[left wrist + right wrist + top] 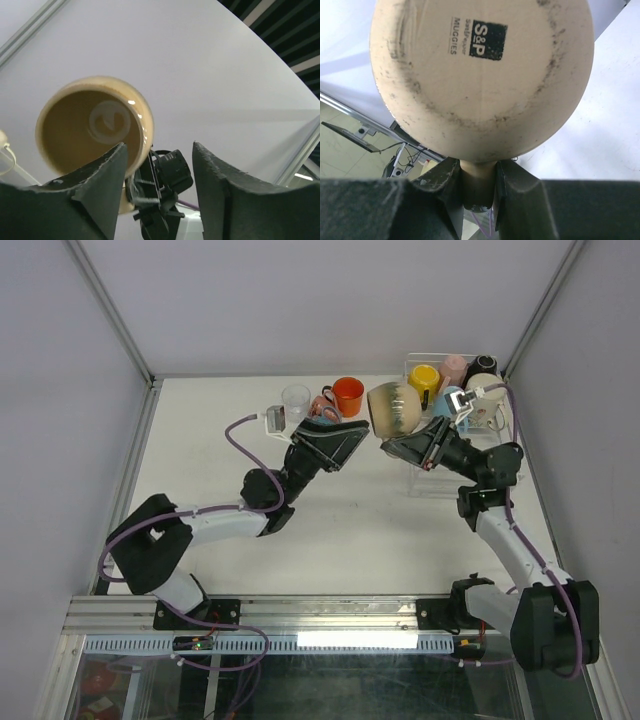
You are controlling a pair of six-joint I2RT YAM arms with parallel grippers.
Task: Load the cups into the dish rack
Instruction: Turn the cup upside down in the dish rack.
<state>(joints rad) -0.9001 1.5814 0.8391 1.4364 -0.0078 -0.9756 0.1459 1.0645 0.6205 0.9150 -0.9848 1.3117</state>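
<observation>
while the right gripper point(386, 444) holds a beige mug point(393, 407) aloft beside the rack point(411, 476), an orange mug point(348, 395) and tumbler point(296, 403) stand beyond the left gripper point(362, 433). left wrist: fingers point(100, 180) spread, empty, facing the mug's mouth. right wrist: fingers point(440, 185) clamped on its handle.

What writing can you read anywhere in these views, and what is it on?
"S&P": white letters in a black square on the underside of the beige mug, right wrist view.
"MUGGIES": printed beside that square, same underside.
A smaller line next to "MUGGIES": too blurred to read.
The other views show no readable text.
</observation>
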